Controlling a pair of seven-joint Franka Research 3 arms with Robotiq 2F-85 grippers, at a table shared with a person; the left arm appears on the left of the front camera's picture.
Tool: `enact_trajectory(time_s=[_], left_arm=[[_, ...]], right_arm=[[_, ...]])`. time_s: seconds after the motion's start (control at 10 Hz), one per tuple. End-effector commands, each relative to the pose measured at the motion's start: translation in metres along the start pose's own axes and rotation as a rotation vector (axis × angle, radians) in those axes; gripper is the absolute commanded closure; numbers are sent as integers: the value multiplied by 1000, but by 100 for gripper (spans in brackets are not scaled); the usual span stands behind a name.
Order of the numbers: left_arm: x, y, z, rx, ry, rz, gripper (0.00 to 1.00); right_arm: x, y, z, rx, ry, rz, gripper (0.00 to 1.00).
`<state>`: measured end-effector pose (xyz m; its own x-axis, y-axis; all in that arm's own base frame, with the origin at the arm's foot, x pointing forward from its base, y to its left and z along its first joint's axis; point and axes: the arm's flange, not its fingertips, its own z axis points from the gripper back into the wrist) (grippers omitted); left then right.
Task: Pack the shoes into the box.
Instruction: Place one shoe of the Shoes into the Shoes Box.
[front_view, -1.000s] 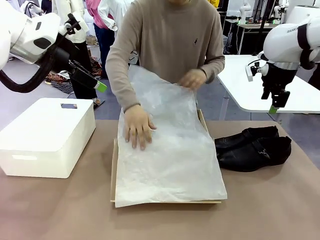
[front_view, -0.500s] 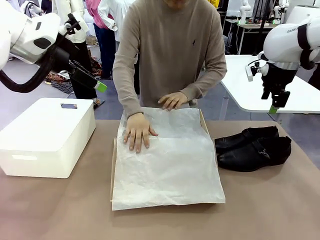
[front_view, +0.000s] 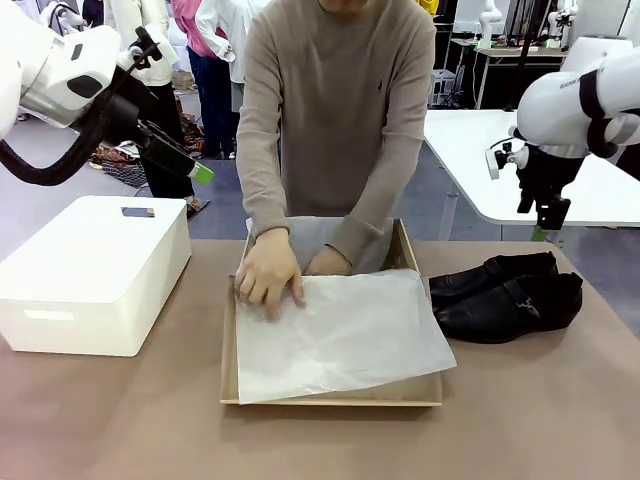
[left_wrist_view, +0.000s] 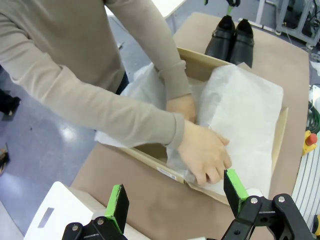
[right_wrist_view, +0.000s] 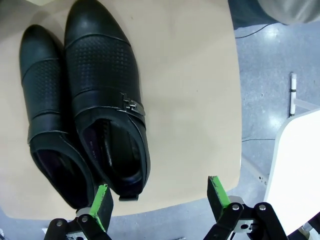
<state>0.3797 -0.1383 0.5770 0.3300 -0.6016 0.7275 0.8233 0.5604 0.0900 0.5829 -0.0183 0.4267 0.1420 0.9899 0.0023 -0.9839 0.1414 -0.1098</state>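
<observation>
— What is the biggest thing to get oriented by?

— The brown table (front_view: 560, 420). At its middle sits the open tan cardboard shoebox (front_view: 229, 340). To the robot's left of it, apart from it, stands a white rounded plastic box (front_view: 90, 270) that has no part in the packing.

— Is the shoebox ready for the shoes?

— Not yet, I'd say. A sheet of white tissue paper (front_view: 350, 335) lies over most of the opening and drapes over the right rim. The person at the far side presses one hand (front_view: 268, 272) flat on the sheet's far left corner, seemingly to pin it. The other hand (front_view: 328, 262) is down inside the box at the sheet's far edge, likely bedding the lining in.

— Where are the shoes?

— The black leather dress shoes with pointed toes (front_view: 505, 295) lie on the table just to the right of the shoebox, outside it. They are side by side and touching, toes toward the box.

— And the arms?

— Both are held up off the table, probably to leave the person room. The left gripper (left_wrist_view: 176, 196) hovers high over the white box, tilted toward the shoebox, jaws wide and empty. The right gripper (right_wrist_view: 159, 196) hangs pointing down over the shoes' heel ends, jaws also spread wide with nothing between them. That looks a plausible stance for dropping onto the pair once the lining is settled.
</observation>
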Motion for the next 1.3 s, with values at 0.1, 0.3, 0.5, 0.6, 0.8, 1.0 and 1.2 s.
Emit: enact_trajectory(time_s=[0.1, 0.3, 0.5, 0.6, 0.8, 1.0, 1.2], left_arm=[[-1, 2, 1, -16, -11, -3, 0], [-1, 2, 1, -16, -11, -3, 0], [-1, 2, 1, -16, -11, -3, 0], [-1, 2, 1, -16, -11, -3, 0], [-1, 2, 1, -16, -11, -3, 0], [-1, 2, 1, -16, -11, -3, 0], [-1, 2, 1, -16, -11, -3, 0]], right_arm=[[-6, -7, -22, -3, -18, 8, 0], [-6, -13, -35, 8, -30, -8, 0], [-6, -18, -43, 19, -30, -21, 0], [-5, -21, -46, 20, -29, -23, 0], [-5, -28, -52, 20, -22, -36, 0], [-5, -31, -56, 25, -23, -35, 0], [-6, -30, -62, 52, -26, -36, 0]])
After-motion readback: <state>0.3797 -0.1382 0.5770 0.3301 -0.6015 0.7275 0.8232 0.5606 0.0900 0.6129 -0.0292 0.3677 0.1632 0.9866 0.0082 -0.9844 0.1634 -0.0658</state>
